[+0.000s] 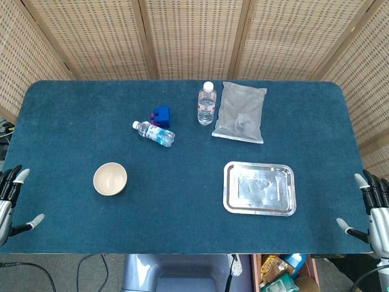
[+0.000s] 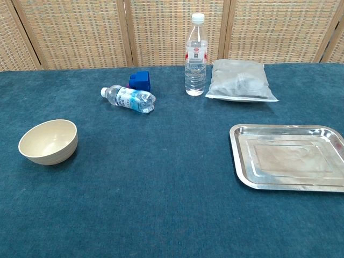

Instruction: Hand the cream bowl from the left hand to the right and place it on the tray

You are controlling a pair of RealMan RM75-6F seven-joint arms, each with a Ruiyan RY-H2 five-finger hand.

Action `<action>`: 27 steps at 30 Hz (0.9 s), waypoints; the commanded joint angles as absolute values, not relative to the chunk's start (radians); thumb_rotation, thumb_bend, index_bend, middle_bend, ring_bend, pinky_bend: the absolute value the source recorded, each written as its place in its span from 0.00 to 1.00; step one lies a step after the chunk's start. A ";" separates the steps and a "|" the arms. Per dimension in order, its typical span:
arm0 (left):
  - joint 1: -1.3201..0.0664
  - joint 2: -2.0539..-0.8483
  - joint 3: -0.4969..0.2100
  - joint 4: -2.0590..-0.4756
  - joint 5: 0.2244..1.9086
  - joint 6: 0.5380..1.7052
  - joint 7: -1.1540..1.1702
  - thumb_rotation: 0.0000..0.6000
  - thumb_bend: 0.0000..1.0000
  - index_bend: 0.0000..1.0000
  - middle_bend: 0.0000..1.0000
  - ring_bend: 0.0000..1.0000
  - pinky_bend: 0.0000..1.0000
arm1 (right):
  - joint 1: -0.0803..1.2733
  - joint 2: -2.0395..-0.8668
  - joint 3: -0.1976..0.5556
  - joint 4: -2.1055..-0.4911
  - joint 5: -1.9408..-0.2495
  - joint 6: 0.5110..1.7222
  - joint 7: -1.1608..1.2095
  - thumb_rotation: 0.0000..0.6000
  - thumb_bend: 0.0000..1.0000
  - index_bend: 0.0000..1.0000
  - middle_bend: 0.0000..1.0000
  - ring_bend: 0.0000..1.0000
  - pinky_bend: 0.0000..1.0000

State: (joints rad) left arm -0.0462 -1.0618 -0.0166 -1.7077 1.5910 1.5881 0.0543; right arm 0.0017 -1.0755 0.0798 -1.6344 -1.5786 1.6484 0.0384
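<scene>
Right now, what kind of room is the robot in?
Probably a test room for practising. A table with blue cloth stands before woven screens, with a cream bowl, metal tray and water bottles set out.

Staged robot test station, probably a lab: a table covered in blue felt, enclosed behind by woven rattan screen panels, with cables and a box of packaged goods on the floor beneath its front edge.
</scene>
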 commanded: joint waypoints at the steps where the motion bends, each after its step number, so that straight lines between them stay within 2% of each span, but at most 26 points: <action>1: -0.046 -1.064 -0.015 -1.707 1.593 1.587 0.059 1.00 0.00 0.00 0.00 0.00 0.00 | 0.001 -1.076 0.081 -1.635 -1.578 1.649 0.035 1.00 0.00 0.00 0.00 0.00 0.00; 8: -0.056 -1.065 -0.012 -1.707 1.588 1.558 0.056 1.00 0.00 0.00 0.00 0.00 0.00 | 0.002 -1.077 0.079 -1.636 -1.574 1.640 0.028 1.00 0.00 0.00 0.00 0.00 0.00; 14: -0.161 -1.130 -0.029 -1.627 1.563 1.383 0.058 1.00 0.00 0.00 0.00 0.00 0.00 | 0.011 -1.087 0.077 -1.637 -1.570 1.619 0.005 1.00 0.00 0.00 0.00 0.00 0.00; 16: -0.239 -1.219 -0.039 -1.530 1.595 1.296 0.017 1.00 0.00 0.04 0.00 0.00 0.00 | 0.017 -1.090 0.082 -1.636 -1.556 1.605 0.000 1.00 0.00 0.00 0.00 0.00 0.00; 20: -0.294 -1.293 -0.041 -1.424 1.620 1.248 -0.021 1.00 0.00 0.15 0.00 0.00 0.00 | 0.024 -1.093 0.086 -1.634 -1.542 1.589 -0.005 1.00 0.00 0.00 0.00 0.00 0.00; 25: -0.365 -1.387 -0.053 -1.337 1.610 1.172 0.014 1.00 0.00 0.21 0.00 0.00 0.00 | 0.030 -1.095 0.092 -1.627 -1.522 1.572 -0.002 1.00 0.00 0.00 0.00 0.00 0.00; 27: -0.383 -1.408 -0.050 -1.322 1.602 1.143 0.038 1.00 0.01 0.29 0.00 0.00 0.00 | 0.031 -1.095 0.094 -1.625 -1.517 1.568 0.000 1.00 0.00 0.00 0.00 0.00 0.00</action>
